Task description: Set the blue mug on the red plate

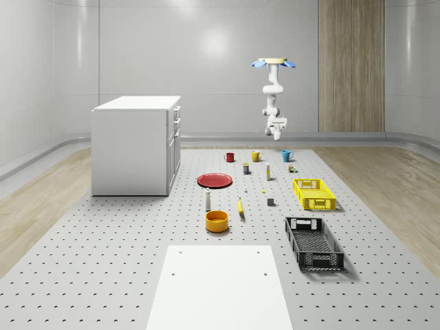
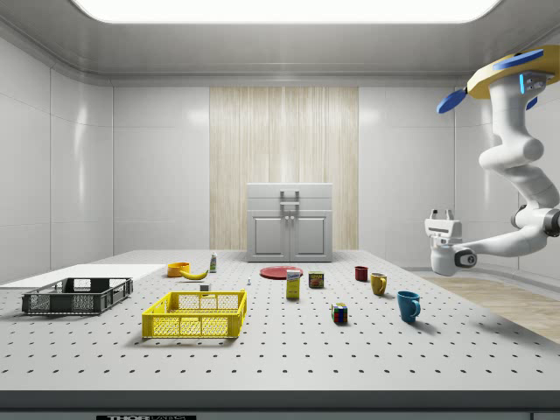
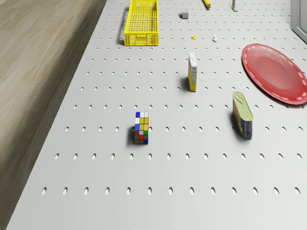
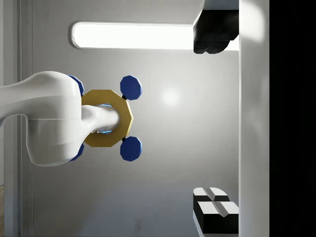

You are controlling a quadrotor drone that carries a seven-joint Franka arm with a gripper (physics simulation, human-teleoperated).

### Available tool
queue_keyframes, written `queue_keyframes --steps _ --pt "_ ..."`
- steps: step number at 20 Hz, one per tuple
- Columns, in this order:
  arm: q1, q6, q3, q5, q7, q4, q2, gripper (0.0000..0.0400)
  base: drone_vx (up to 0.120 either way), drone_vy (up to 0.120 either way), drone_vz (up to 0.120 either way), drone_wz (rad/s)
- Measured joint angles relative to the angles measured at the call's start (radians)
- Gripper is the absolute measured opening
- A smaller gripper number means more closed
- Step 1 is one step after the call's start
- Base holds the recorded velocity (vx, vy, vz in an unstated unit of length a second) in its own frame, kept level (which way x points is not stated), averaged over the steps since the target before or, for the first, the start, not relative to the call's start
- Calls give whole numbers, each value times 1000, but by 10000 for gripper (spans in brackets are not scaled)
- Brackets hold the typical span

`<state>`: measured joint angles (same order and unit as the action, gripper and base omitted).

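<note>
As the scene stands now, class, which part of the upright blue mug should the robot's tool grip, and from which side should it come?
Probably the rim wall, from above. The blue ceramic-looking mug stands upright and open-topped on the perforated table, with clear space around it. Its handle points toward the side view's right, so close the fingers across the wall away from it. The tool hangs in the air above, beside the mug.

Drone (image 1: 273, 64) hovers high above far end of perforated table (image 1: 103, 268), arm hanging down, gripper (image 1: 277, 130) in air above and just left of blue mug (image 1: 287, 155). Yellow mug (image 1: 256, 155) and red mug (image 1: 229, 157) stand in same row. Red plate (image 1: 214, 180) lies nearer, beside white cabinet (image 1: 134, 144). Yellow crate (image 1: 313, 193), black crate (image 1: 313, 242) at right; orange bowl (image 1: 216, 221) in foreground.
</note>
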<state>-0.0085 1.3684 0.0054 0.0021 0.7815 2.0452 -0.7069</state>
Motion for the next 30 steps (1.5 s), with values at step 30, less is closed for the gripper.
queue_keyframes --steps 30 --pt "-39 25 125 -175 23 27 -19 400 104 11 0 0"
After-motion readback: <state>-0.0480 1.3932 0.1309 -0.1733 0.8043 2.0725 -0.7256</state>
